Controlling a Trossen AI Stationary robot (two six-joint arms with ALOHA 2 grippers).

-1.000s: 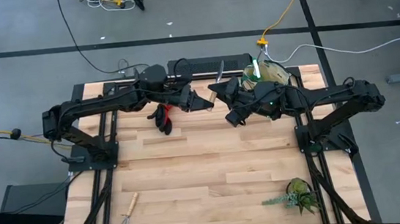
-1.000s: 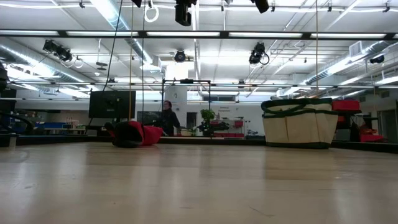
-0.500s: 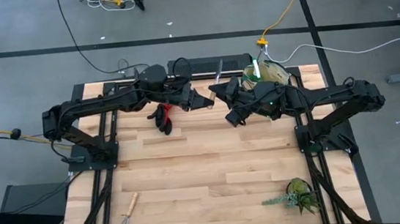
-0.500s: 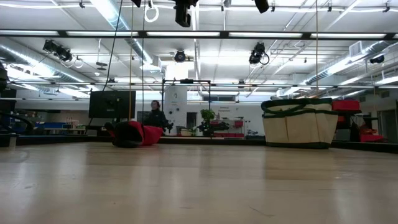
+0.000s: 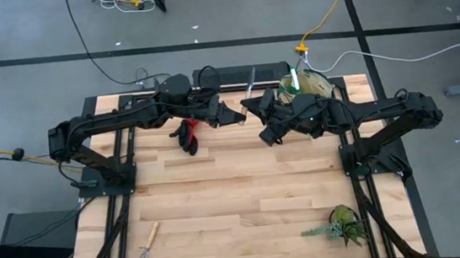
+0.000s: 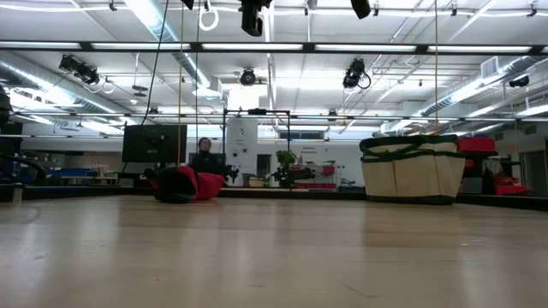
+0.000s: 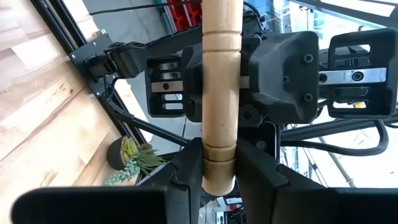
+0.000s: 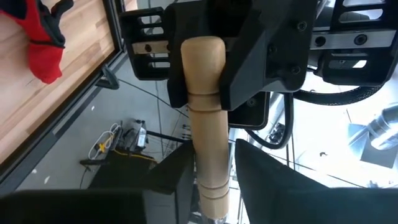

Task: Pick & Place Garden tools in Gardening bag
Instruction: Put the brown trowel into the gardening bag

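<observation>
Wooden trowel handle [image 7: 221, 93] between both raised end effectors, mid-air handoff.

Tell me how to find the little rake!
Look at the wooden table from above and go to its near left corner, away from both arms. The rake lies there alone on the boards: a pale wooden handle with small metal prongs, while the plant at the opposite near corner is leafy green.
</observation>
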